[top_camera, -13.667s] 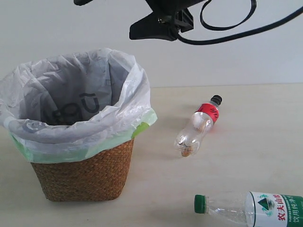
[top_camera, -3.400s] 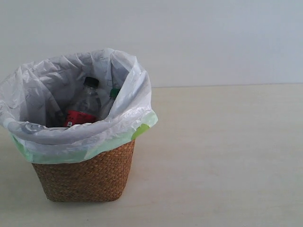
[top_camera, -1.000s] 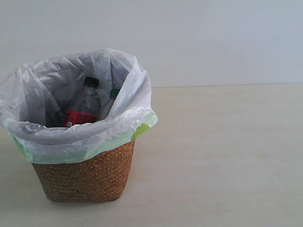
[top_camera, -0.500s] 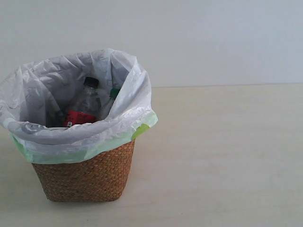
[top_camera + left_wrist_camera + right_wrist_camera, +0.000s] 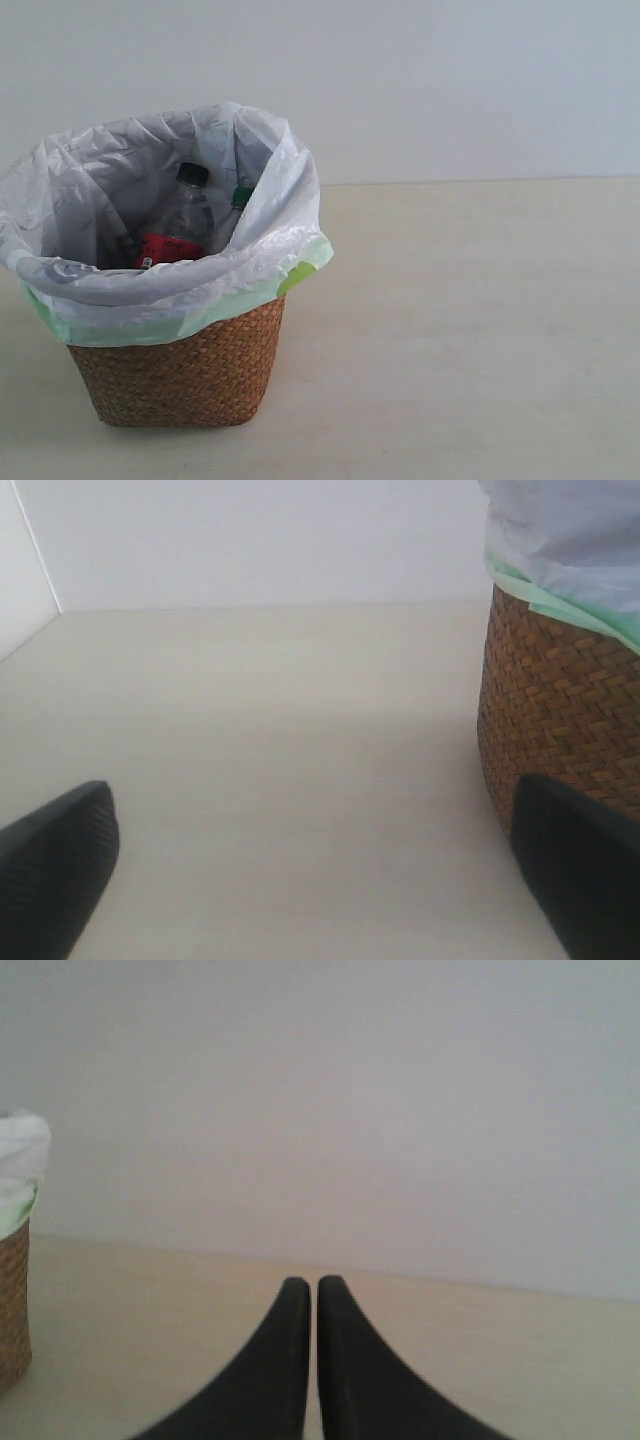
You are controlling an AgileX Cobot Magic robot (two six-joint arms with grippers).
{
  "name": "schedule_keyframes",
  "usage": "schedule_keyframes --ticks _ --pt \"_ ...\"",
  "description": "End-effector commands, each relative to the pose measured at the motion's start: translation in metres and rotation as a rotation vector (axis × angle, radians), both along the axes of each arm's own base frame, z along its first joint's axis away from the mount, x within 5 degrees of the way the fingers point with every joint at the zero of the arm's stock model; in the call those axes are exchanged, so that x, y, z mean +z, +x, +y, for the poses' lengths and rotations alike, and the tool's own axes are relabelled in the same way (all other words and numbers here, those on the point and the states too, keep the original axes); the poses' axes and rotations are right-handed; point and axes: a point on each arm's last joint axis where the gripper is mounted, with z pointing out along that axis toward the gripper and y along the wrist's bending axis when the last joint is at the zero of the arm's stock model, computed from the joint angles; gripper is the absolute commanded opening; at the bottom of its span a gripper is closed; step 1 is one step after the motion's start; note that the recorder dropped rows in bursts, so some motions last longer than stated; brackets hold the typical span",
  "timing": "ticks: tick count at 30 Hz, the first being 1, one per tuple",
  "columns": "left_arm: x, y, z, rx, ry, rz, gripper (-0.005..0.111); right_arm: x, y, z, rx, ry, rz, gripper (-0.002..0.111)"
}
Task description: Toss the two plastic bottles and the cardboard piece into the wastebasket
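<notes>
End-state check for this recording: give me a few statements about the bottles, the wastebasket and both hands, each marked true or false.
1. The small bottle with the black cap is inside the wastebasket. True.
2. The green-capped bottle lies outside the wastebasket. False: its green cap shows inside the liner, beside the small bottle.
3. The left hand is open and holds nothing. True.
4. The right hand grips the cardboard piece. False: it is shut on nothing, and the cardboard piece shows in no view.
5. The wastebasket has tipped onto its side. False: it stands upright.
</notes>
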Motion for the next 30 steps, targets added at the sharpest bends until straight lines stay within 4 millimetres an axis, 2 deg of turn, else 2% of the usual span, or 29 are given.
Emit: schedule_keyframes --ticks 1,13,30 --pt "0.002 0.0 0.0 0.006 -0.007 -0.014 0.108 -0.009 0.001 0.0 -0.002 0.008 0.041 0.0" --pt "0.002 0.0 0.0 0.006 -0.007 -0.014 0.108 -0.038 -0.002 -0.001 -0.01 -0.034 0.355 0.0" --pt "0.002 0.0 0.0 0.006 -0.007 -0.014 0.108 -0.039 -0.002 -0.001 -0.009 -0.032 0.37 0.0"
